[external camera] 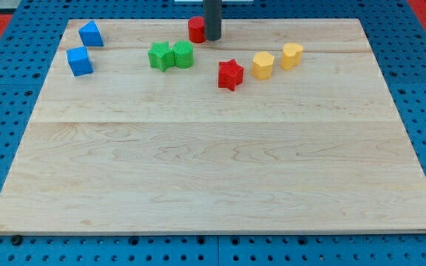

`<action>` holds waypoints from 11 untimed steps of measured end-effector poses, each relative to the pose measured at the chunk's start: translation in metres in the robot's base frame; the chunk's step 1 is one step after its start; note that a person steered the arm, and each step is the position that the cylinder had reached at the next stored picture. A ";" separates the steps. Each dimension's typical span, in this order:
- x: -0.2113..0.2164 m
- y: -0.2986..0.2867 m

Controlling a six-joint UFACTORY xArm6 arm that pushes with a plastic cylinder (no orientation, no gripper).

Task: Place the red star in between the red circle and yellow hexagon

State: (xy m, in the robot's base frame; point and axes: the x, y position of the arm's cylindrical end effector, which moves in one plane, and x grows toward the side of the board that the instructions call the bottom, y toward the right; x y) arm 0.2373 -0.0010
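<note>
The red star (230, 74) lies on the wooden board (213, 170) near the view's top, right of centre. The red circle (196, 29) stands at the board's top edge, up and left of the star. The yellow hexagon (263, 65) sits just right of the star, a small gap apart. My tip (211, 37) is touching or nearly touching the red circle's right side, above the star. The rod hides part of the circle.
A second yellow block (292, 55) sits right of the hexagon. A green star (160, 56) and a green round block (183, 55) sit side by side left of the red star. Two blue blocks (90, 33) (80, 61) lie at the top left.
</note>
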 end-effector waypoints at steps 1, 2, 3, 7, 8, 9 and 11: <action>0.002 0.001; 0.015 0.001; 0.017 0.001; 0.087 -0.028; 0.121 -0.031; 0.160 -0.018; 0.125 0.032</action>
State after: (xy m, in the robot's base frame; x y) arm 0.3622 0.0307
